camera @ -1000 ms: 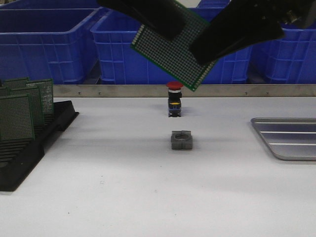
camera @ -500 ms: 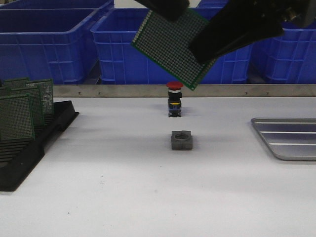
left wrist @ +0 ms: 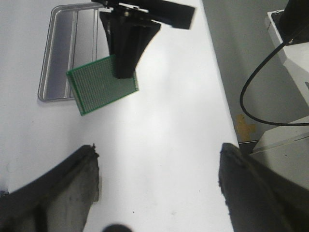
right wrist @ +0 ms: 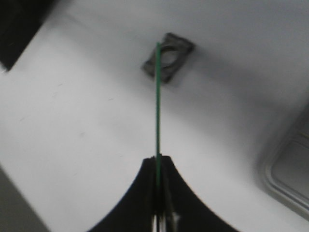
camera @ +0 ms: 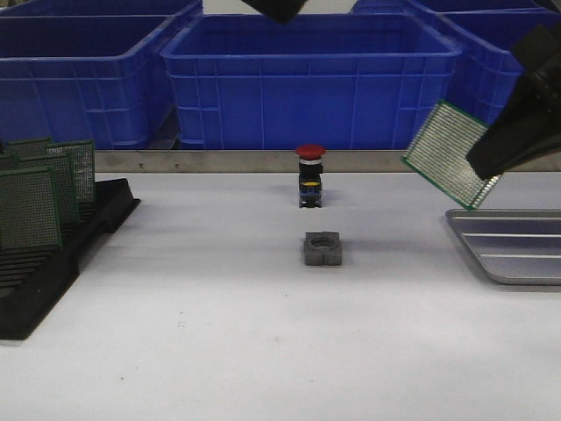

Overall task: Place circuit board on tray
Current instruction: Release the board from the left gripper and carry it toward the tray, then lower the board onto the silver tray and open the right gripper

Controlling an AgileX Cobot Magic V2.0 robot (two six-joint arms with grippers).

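Observation:
The green perforated circuit board (camera: 445,153) hangs tilted in the air at the right, just above the near-left end of the silver ridged tray (camera: 517,250). My right gripper (camera: 491,153) is shut on the board's right edge. In the right wrist view the board (right wrist: 157,96) is edge-on, pinched between the shut fingers (right wrist: 158,162), with a tray corner (right wrist: 289,179) beside it. My left gripper (left wrist: 158,150) is open and empty, high above the table. Its view looks down on the board (left wrist: 101,84), the right gripper (left wrist: 123,70) and the tray (left wrist: 63,29). Only its tip (camera: 276,7) shows in the front view.
A black slotted rack (camera: 53,263) with several upright green boards stands at the left. A red-capped push button (camera: 309,175) and a grey square block (camera: 322,248) sit mid-table. Big blue bins (camera: 307,79) line the back behind a metal rail.
The left gripper has let go of the board and risen almost out of the front view. The right gripper has carried the board right and down to the tray's left end.

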